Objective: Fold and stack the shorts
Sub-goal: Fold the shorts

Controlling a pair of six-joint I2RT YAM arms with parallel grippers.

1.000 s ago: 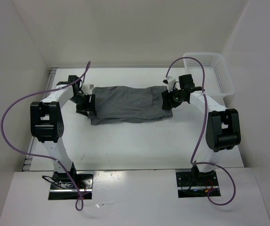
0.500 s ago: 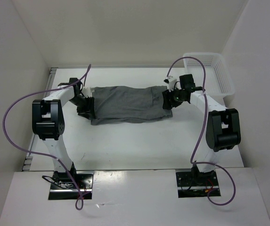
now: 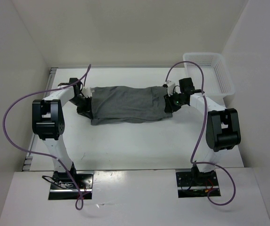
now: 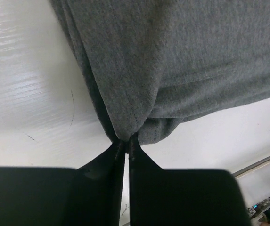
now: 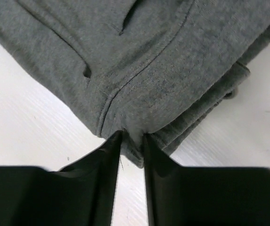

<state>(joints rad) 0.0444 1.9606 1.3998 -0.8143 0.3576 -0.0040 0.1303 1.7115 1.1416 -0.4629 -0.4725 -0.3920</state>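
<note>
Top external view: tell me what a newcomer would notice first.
The grey shorts lie stretched across the table, the left tool pinching one end and the right tool the other. A white mesh basket sits at the far right corner.

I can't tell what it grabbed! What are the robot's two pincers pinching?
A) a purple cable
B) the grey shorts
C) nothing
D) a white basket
B: the left pincer and right pincer each clamp fabric at opposite ends of the grey shorts.

Both arms are extended forward, wrists turned inward; the left gripper (image 4: 125, 142) and right gripper (image 5: 132, 137) are clamped on the shorts (image 3: 125, 103).
</note>
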